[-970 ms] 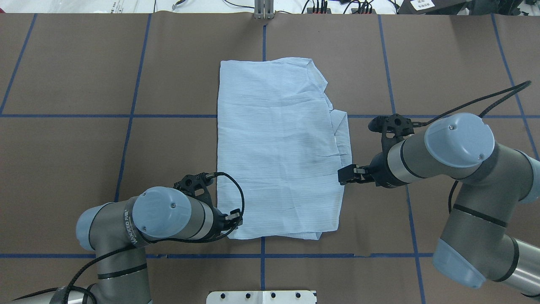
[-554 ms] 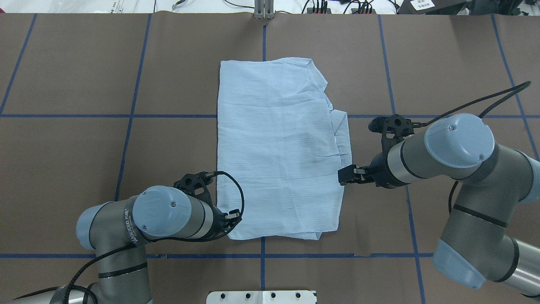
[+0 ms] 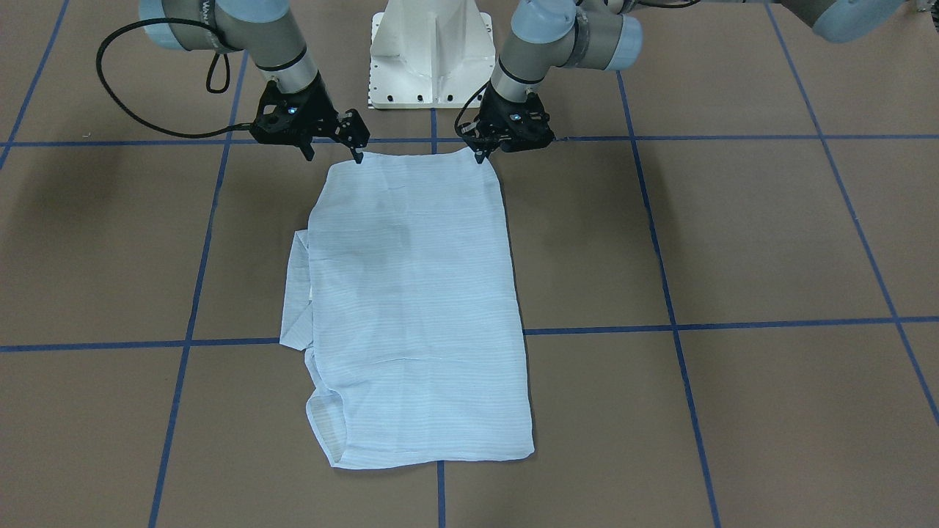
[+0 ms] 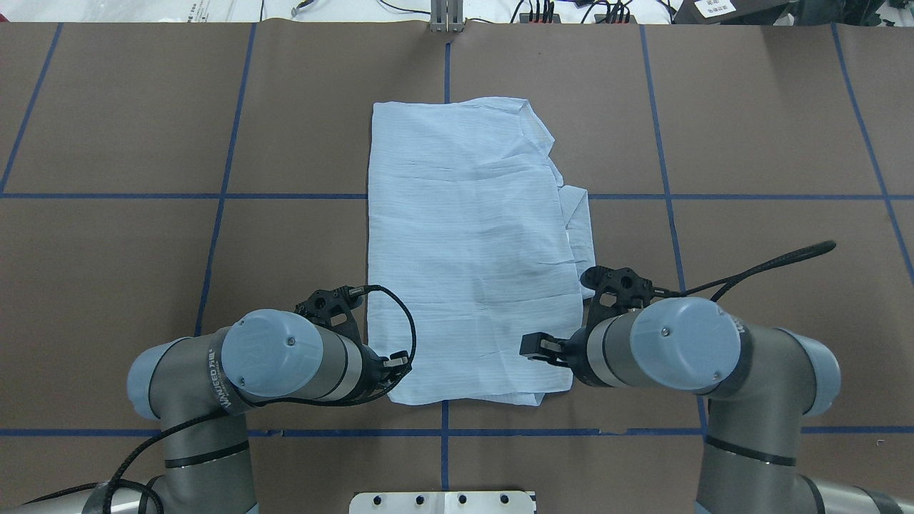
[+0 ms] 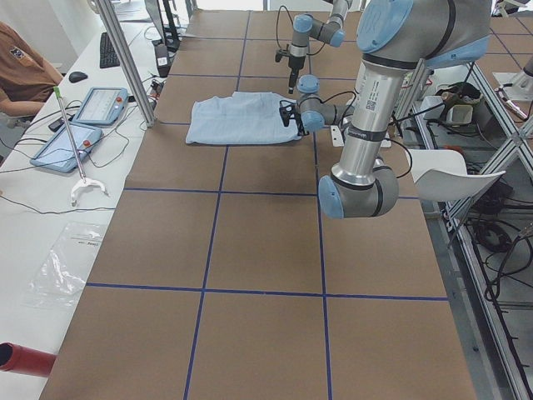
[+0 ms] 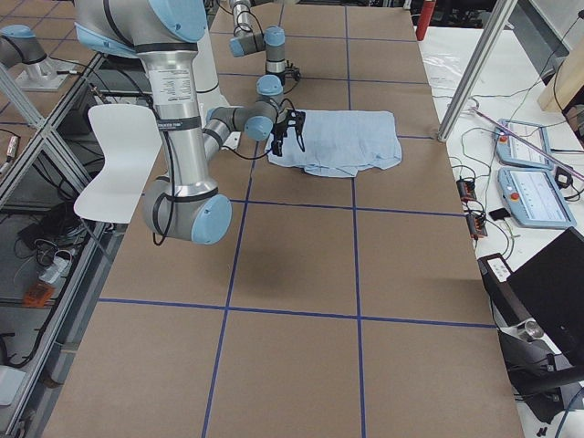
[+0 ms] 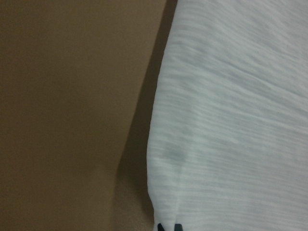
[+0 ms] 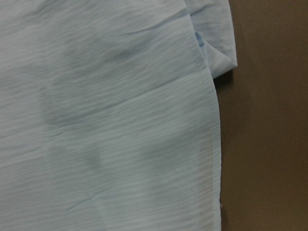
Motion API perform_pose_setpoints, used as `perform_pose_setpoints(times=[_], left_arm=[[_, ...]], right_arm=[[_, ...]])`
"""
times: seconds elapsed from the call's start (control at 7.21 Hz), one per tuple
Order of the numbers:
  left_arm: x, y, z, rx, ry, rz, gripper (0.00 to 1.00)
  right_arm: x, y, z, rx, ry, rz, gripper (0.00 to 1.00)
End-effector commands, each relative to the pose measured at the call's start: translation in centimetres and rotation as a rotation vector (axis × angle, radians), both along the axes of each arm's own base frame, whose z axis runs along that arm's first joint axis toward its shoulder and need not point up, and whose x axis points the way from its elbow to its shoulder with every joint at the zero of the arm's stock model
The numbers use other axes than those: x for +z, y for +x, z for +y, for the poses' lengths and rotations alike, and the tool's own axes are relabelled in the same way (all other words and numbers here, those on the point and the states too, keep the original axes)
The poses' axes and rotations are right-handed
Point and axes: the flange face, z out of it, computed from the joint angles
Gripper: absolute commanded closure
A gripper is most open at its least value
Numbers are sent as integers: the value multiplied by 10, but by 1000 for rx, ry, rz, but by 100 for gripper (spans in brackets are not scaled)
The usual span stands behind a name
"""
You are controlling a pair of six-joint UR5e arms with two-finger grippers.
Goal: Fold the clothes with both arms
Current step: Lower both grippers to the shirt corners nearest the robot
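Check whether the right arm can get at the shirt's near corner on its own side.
Probably yes. The right pincer hangs open right at that corner of the shirt, one fingertip at the cloth's edge, and nothing lies between them.

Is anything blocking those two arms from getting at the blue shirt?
Nothing visible. The left end effector appears closed on one near corner of the shirt; the right end effector hangs open at the other corner.
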Motion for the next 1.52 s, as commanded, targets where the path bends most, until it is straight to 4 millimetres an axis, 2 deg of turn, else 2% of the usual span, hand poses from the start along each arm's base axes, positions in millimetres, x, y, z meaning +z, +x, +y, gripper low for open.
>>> perform_pose_setpoints(times=[0.0,0.69,1.11,1.39], left_arm=[[-1,-1,-2,-2,2,1,100],[-2,-2,-4,-8,1,3,100],[0,-2,-5,-9,0,0,100],[-1,-2,-5,-8,0,2,100]], right_arm=[[-14,-53,24,107,-173,87,0],[-4,-66,24,147,-218,132,0],[-26,-88,19,145,-217,112,0],[-21,-87,14,153,-218,122,0]])
